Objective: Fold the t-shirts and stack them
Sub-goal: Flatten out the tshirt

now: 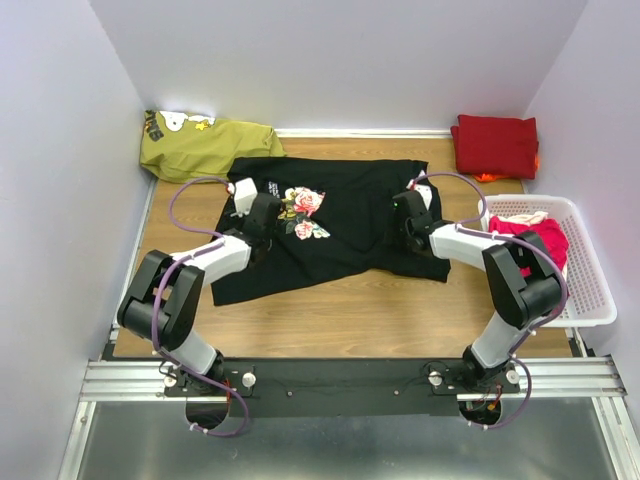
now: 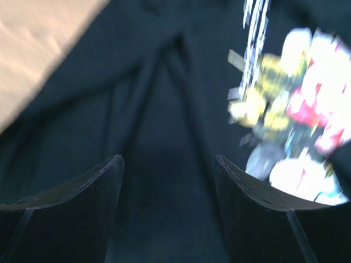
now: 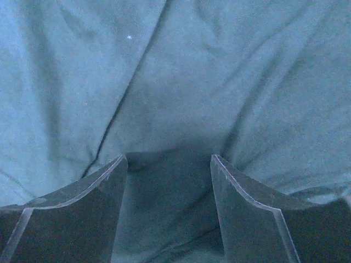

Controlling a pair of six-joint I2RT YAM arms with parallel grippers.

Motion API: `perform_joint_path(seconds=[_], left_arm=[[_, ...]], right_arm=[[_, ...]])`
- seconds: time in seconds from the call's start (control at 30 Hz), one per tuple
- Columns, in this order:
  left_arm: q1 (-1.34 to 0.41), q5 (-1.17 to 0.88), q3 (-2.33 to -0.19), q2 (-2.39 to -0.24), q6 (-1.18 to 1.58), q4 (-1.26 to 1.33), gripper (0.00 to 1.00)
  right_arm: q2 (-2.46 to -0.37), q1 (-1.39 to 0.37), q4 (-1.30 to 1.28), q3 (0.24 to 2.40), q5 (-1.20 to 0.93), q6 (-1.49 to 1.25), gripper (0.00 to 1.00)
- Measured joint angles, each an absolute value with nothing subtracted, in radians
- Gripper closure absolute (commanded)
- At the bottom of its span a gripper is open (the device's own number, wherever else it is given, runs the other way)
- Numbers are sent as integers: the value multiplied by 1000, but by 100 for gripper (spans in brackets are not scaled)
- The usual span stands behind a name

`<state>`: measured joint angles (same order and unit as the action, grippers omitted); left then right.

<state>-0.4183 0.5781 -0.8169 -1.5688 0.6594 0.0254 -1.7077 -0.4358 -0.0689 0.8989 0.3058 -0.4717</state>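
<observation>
Item: black shirt [image 1: 330,225], spread face up across the middle of the table [image 1: 350,310], unfolded, hem toward the right and its print [image 1: 305,212] left of centre; laid flat, it seems, so that both sides can be taken up at once for a first fold. Item: red shirt [image 1: 495,145], folded, at the far right corner, probably the start of the stack. Item: pink shirt [image 1: 535,240], bunched in the white basket [image 1: 590,300] at the right edge, apparently waiting its turn. Item: olive garment [image 1: 205,145], folded, far left corner. Left gripper [image 2: 168,159]: low over the shirt's left half, just beside the print; jaws standing well apart, wrinkled black cloth in the gap, nothing pinched. Whether the tips touch the cloth cannot be told. Right gripper [image 3: 169,157]: low over the shirt's right half, near the hem; jaws likewise apart, creased cloth below and between them, nothing gripped, contact uncertain. Judgement: the arms are set symmetrically, one to each side, for a paired pinch; the fold of this shirt is not yet begun.
</observation>
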Motion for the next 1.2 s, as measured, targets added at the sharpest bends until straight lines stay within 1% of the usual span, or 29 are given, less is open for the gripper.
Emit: perform_joint_path(seconds=[0.07, 0.1, 0.17, 0.2, 0.27, 0.3, 0.37, 0.4, 0.47, 0.63, 0.77, 0.87, 0.9, 0.93, 0.97, 1.0, 1.03, 1.07, 1.1, 1.2], left_arm=[[-441, 566, -778, -1569, 680, 20, 32], [-444, 564, -771, -1569, 682, 20, 34], [-448, 561, -758, -1572, 694, 16, 34], [-448, 561, -756, -1572, 697, 14, 35], [-448, 561, -756, -1572, 704, 15, 36], [-447, 562, -756, -1572, 706, 14, 36], [-448, 562, -756, -1572, 711, 12, 36], [-448, 562, -756, -1572, 713, 11, 35], [-448, 562, -756, -1572, 717, 10, 35], [-451, 561, -734, -1539, 727, -8, 35], [-460, 561, -731, -1502, 729, -25, 35], [-463, 561, -731, -1488, 731, -39, 35], [-464, 561, -731, -1482, 731, -44, 35], [-466, 561, -731, -1477, 731, -48, 34], [-467, 561, -731, -1472, 731, -51, 34], [-467, 561, -731, -1466, 731, -51, 35], [-467, 561, -731, -1463, 731, -51, 34], [-467, 561, -731, -1458, 731, -51, 35], [-468, 561, -731, -1457, 731, -51, 35], [-472, 561, -731, -1457, 731, -52, 35]], right_arm=[[-1708, -436, -65, 892, 307, -478, 34], [-1708, -436, -65, 892, 308, -482, 39], [-1708, -436, -65, 891, 309, -487, 46], [-1710, -436, -65, 891, 313, -491, 56], [-1717, -435, -63, 893, 321, -496, 67], [-1723, -435, -60, 897, 327, -497, 80], [-1734, -435, -54, 905, 330, -498, 89], [-1746, -435, -51, 916, 331, -501, 96], [-1766, -435, -46, 938, 333, -505, 99], [-1842, -435, -62, 1040, 360, -493, 99], [-1951, -435, -101, 1198, 389, -462, 99], [-1989, -435, -139, 1276, 411, -440, 99], [-1992, -435, -150, 1294, 419, -433, 99], [-1998, -435, -170, 1333, 432, -420, 94], [-2001, -435, -177, 1354, 437, -413, 84], [-2010, -435, -186, 1399, 450, -397, 60], [-2017, -435, -187, 1436, 459, -383, 48], [-2018, -435, -188, 1459, 464, -373, 41], [-2017, -435, -189, 1483, 474, -367, 29], [-1983, -435, -190, 1480, 510, -355, 20]])
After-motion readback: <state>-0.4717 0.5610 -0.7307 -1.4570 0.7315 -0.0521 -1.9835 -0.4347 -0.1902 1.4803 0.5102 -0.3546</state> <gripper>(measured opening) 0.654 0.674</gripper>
